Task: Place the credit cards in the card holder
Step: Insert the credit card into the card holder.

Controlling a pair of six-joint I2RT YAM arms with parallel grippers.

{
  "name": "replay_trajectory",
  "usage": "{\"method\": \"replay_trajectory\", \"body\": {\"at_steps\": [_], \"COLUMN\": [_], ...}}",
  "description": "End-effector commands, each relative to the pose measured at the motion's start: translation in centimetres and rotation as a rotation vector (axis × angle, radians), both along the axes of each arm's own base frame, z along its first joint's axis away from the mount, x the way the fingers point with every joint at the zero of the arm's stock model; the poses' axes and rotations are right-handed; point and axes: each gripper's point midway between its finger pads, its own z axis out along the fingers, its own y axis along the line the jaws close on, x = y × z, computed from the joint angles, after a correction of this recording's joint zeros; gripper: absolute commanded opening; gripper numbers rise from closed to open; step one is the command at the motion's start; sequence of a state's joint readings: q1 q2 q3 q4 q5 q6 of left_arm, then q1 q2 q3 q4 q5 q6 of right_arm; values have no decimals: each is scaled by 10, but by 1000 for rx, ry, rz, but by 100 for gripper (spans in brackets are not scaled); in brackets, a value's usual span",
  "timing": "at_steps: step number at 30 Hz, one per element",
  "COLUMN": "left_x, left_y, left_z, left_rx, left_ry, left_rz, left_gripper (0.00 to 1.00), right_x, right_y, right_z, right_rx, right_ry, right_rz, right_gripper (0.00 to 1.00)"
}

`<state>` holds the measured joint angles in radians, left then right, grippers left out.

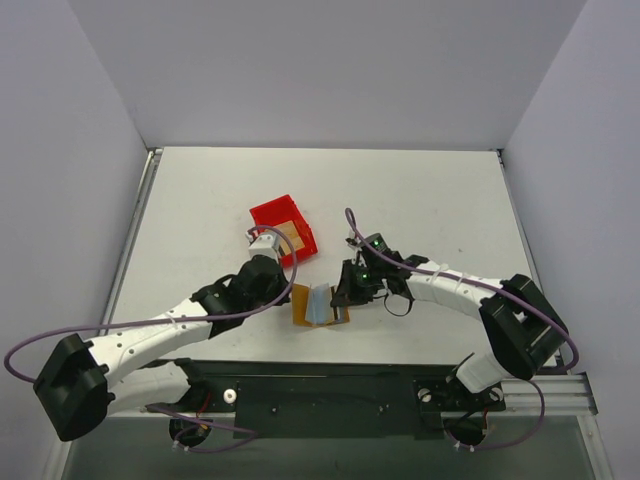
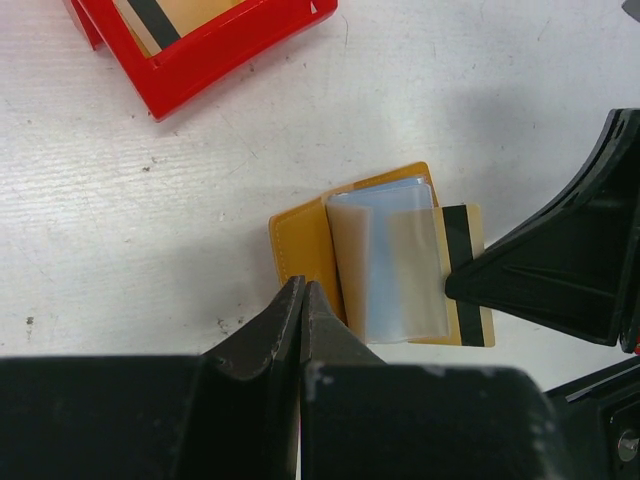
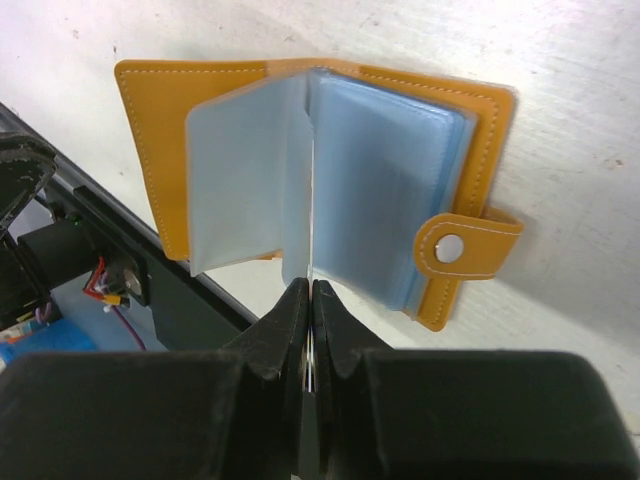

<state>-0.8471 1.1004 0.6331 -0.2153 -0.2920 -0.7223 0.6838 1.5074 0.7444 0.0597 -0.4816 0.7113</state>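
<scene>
Your right gripper (image 3: 310, 286) pinched the credit card (image 2: 461, 232), partway into the card holder (image 3: 150, 150) by the tabletop's near edge | left gripper (image 2: 302, 291) closed, tips at its cover | you wanted a level, slow push.

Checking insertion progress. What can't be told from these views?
How deep the credit card sits in the card holder: left wrist view, the clear sleeve and right gripper cover it.
Its face: right wrist view, edge-on.
Whether the left gripper pinches the cover: left wrist view, its jaws hide contact.
The second card, in the red bin: left wrist view, cut by the top edge.
</scene>
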Motion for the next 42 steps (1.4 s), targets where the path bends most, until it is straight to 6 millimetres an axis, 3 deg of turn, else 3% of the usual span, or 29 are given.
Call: {"method": "replay_trajectory", "body": {"at_steps": [1,11,16,25,34,42], "left_x": [6,7,6,2,1,-1], "left_y": [5,10,12,4,-15,-3], "left_z": [14,10,7,-10,-49,-78], "left_rx": [-31,-28,-24,-40,-66,-9], "left_ry": [-37,-31,-26,11,75,118], "left_rz": [34,43,45,12,-28,28], "left_gripper": [0,0,0,0,0,0], "right_x": [3,0,-6,-7,-6,-3], "right_y": [22,57,69,61,61,56], "right_z": [18,23,11,-25,-23,-21], "right_rx": [71,71,53,-63,-66,-82], "right_ry": [-11,-22,4,32,30,22], "right_rz": [42,114,134,116,117,89], "right_gripper": [0,0,0,0,0,0]}}
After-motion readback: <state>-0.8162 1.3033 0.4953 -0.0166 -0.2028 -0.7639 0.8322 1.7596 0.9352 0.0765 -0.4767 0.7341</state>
